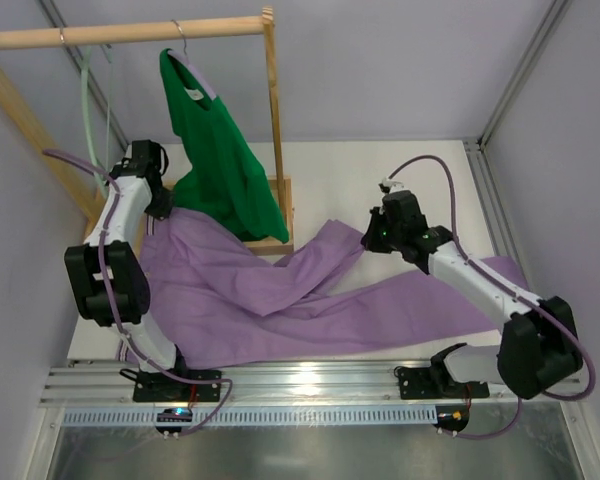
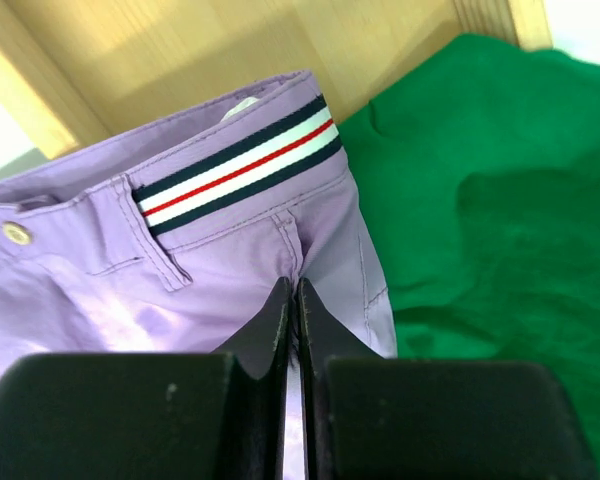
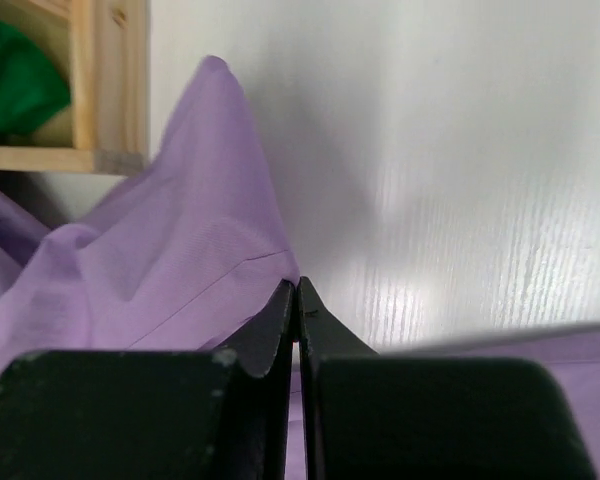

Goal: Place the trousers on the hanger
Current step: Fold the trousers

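Note:
The lilac trousers (image 1: 280, 300) lie spread over the white table, waist at the left and legs running right. Their striped waistband (image 2: 240, 165) and a small button (image 2: 17, 233) show in the left wrist view. My left gripper (image 2: 295, 285) is shut, pinching fabric at the hip just below the waistband; from above it (image 1: 160, 208) sits at the rack's foot. My right gripper (image 3: 297, 285) is shut on the edge of a trouser leg (image 3: 160, 260), which rises into a peak; from above it (image 1: 372, 238) is mid-table. The pale mint hanger (image 1: 85, 110) hangs from the rod at far left.
A wooden clothes rack (image 1: 130, 33) stands at the back left, its base (image 1: 270, 243) on the table. A bright green top (image 1: 220, 160) hangs from it on a metal-hooked hanger and drapes onto the trousers beside the left gripper (image 2: 500, 200). Grey walls close in both sides.

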